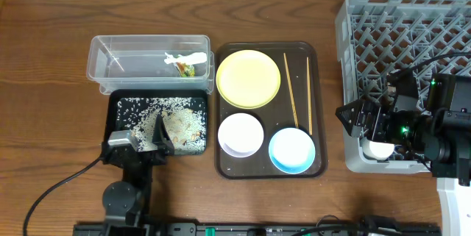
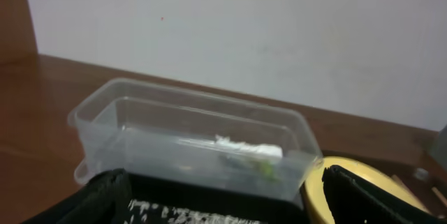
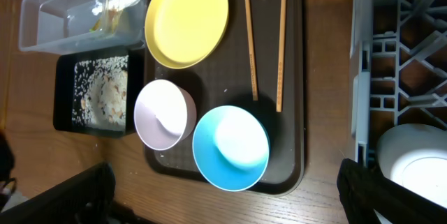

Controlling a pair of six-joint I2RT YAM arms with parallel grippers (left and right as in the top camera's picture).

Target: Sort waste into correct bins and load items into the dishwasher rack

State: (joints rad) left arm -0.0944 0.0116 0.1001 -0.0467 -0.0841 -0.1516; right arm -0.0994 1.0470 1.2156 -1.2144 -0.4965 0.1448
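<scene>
Grippers, two, lower part of frame. Left gripper (image 1: 140,142): jaws spread wide, holding nothing, over near rim of black tray (image 1: 112,115). Right gripper (image 1: 362,122): jaws also spread, holding nothing, at lower-left corner of rack (image 1: 412,30), just beside one white cup (image 1: 380,149) sitting in corner cell. Black tray holds scattered rice (image 1: 140,107) and one beige scrap heap (image 1: 176,123). Centre, brown tray (image 1: 257,166): two bowls in front, white-pink bowl (image 1: 241,134) and blue bowl (image 1: 291,149). Behind them, one yellow plate (image 1: 248,79) and two chopsticks (image 1: 290,89), lying apart. Upper left: one clear tub (image 1: 99,59), one wrapper (image 1: 185,67) inside.
</scene>
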